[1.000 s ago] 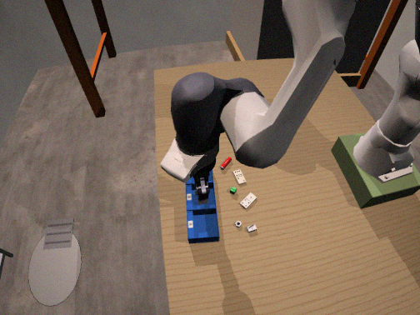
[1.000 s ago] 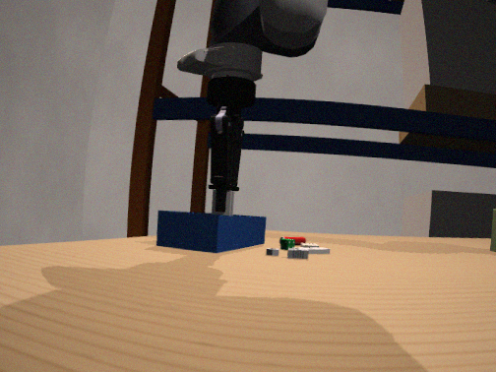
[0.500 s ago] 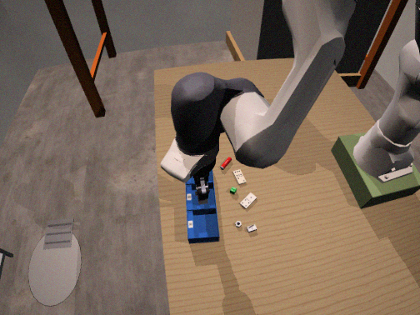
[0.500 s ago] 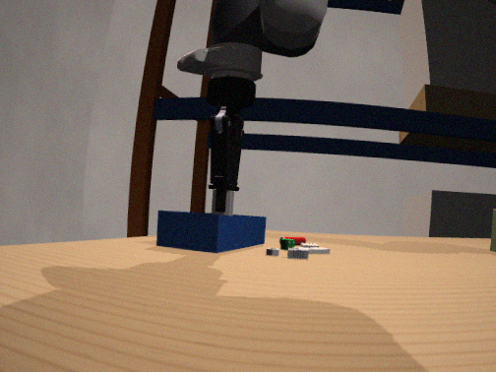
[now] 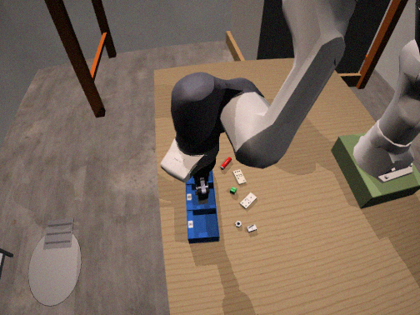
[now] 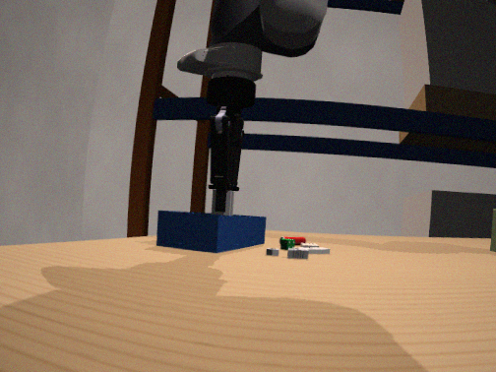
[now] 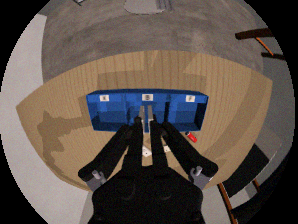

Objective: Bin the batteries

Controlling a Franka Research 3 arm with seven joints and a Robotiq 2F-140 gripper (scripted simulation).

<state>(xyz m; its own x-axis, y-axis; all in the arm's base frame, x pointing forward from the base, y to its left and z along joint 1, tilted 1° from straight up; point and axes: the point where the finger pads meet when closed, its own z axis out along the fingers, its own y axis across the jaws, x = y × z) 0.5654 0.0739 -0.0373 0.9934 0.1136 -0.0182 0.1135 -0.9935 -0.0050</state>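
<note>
Wooden tabletop (image 5: 312,250) (image 6: 246,330) (image 7: 227,100) bears three blue bins (image 5: 203,239) (image 6: 187,231) (image 7: 182,128), the middle one's floor partly hidden by the pincer (image 5: 202,192) (image 6: 222,204) (image 7: 146,111), its fingers drawn together.

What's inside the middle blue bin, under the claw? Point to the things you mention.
In the middle blue bin (image 5: 209,205) (image 7: 132,106), only bare blue surfaces show around the claw (image 5: 202,192) (image 6: 222,212) (image 7: 146,108). The claw hides part of the floor, so whether anything lies there can't be told.

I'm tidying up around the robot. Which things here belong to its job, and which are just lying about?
Job:
- gripper
- red battery
- blue bins

Lying about:
- domino nearer the battery
- other domino
- green block
- small nut-like ring
- small pale block
</note>
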